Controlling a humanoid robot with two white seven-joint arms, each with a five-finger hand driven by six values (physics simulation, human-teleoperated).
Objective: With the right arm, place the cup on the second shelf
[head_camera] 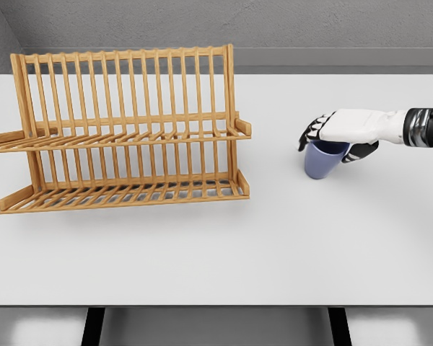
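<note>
Right hand (340, 135) had its fingers curled over the cup's (322, 161) rim, gripping it upright on the table (289, 238), well right of the rack (126, 130).

Small blue-purple plastic cup (323, 161) stood upright, well right of two-tier slatted wooden dish rack (126, 130), rim partly covered from above. Rack stood upright, both shelves bare.

1. No text, label, brand, number or sign can be read anywhere in the head view.
2. The wooden rack (130, 130), the blue cup (323, 162) and the white table (274, 238) carry plain, unmarked surfaces.
</note>
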